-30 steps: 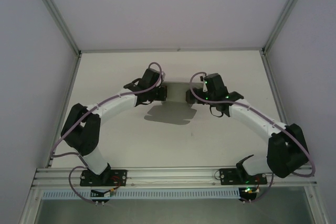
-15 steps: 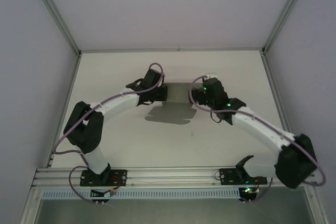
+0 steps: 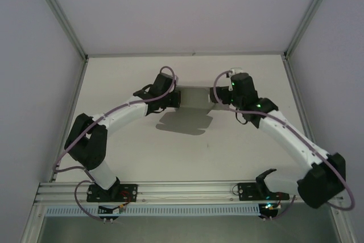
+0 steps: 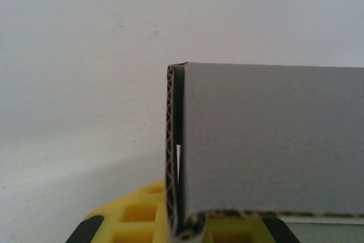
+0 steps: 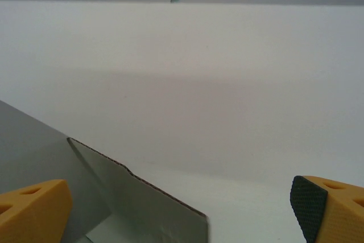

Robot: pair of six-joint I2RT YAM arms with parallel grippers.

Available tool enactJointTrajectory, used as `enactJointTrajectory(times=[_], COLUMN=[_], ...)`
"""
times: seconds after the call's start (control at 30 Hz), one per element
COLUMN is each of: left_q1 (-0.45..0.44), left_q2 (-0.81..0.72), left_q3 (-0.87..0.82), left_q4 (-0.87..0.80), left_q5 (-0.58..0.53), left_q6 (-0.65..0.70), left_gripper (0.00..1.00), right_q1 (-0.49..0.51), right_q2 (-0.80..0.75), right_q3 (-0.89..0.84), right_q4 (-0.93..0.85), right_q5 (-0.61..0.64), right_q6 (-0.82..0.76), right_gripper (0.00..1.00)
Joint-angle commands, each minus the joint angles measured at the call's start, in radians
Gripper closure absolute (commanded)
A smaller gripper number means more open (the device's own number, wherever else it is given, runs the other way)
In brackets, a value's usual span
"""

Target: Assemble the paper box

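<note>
The paper box [image 3: 195, 98] is a small grey card shape held above the table, casting a shadow [image 3: 185, 122] below it. My left gripper [image 3: 175, 99] is shut on its left wall; in the left wrist view the folded corrugated edge [image 4: 173, 157] runs down between the yellow fingers [image 4: 133, 220], and the grey panel [image 4: 273, 140] spreads to the right. My right gripper [image 3: 218, 96] stands open at the box's right end. In the right wrist view a grey flap [image 5: 142, 206] lies between the spread yellow fingers [image 5: 31, 209], nearer the left one.
The white table [image 3: 250, 78] stretches to the back wall, with metal frame posts [image 3: 298, 32] at the corners. A rail [image 3: 187, 189] with both arm bases runs along the near edge. White walls close in on both sides.
My right arm has stretched out, and its gripper has shifted back and slightly right along the box's right end. The left gripper has kept its hold, almost still.
</note>
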Motion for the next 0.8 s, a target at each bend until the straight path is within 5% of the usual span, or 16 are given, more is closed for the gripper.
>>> enactJointTrajectory(times=[0.0,0.13,0.33,0.5,0.77], left_q1=[-0.003,-0.004,-0.004,-0.005,0.003], left_q2=[-0.033,-0.023,-0.005,-0.008,-0.024], left_q3=[-0.018,-0.011,-0.002,0.004,0.004], left_q4=[0.031,0.045,0.047,0.047,0.024], left_q5=[0.018,0.038,0.039,0.007,0.005], left_q6=[0.015,0.007,-0.021,-0.052,-0.011], left_gripper=[1.00,1.00,1.00,1.00,1.00], right_q1=[-0.003,-0.004,0.004,0.022,-0.017], right_q2=[0.056,0.112,0.158,0.138,-0.148], right_q3=[0.027,0.001,-0.048,-0.052,-0.112], right_q4=[-0.029,0.081,0.288,0.235,-0.031], right_q5=[-0.075,-0.185,-0.085,0.019,-0.186], right_q6=[-0.012,0.029,0.168,0.163,0.037], right_gripper=[0.00,0.00,0.00,0.00,0.03])
